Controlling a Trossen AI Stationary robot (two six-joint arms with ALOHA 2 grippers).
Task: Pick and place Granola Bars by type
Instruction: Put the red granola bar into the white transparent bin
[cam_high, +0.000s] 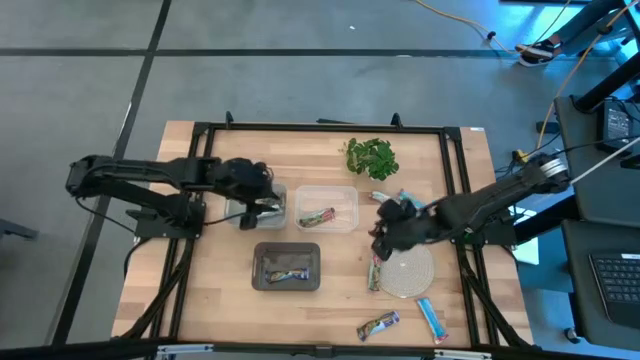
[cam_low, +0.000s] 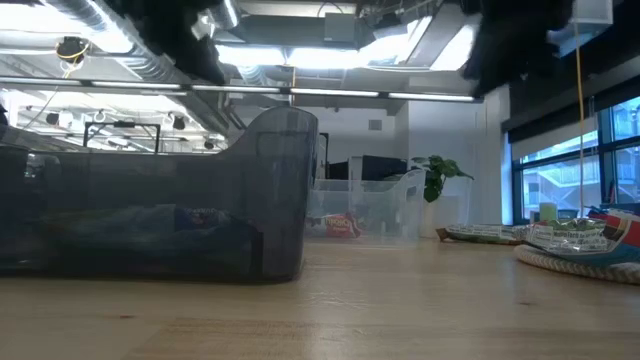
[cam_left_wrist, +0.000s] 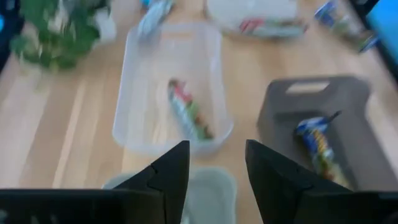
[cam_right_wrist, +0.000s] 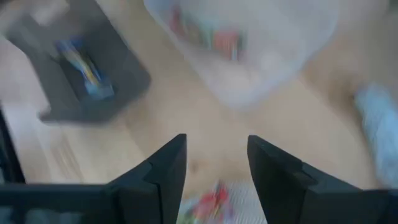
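clear plastic tray (cam_high: 342, 222) at table centre holds one green-and-red bar (cam_high: 317, 216), its long axis running left-right. the dark tray (cam_high: 262, 283) nearer the front holds one blue-and-yellow bar (cam_high: 287, 273), also lying crosswise. one bar (cam_high: 375, 273) lies lengthwise at the woven mat (cam_high: 412, 272) edge; one more, (cam_high: 378, 325) and a blue one (cam_high: 431, 318), rest near the front. left gripper (cam_high: 266, 205) hovers over a small pale tray (cam_high: 243, 215), fingers spread, empty. right gripper (cam_high: 382, 243) hangs beside the mat, fingers apart.

leafy bunch (cam_left_wrist: 56, 31) blurred, bar (cam_right_wrist: 208, 202) cut off by edge
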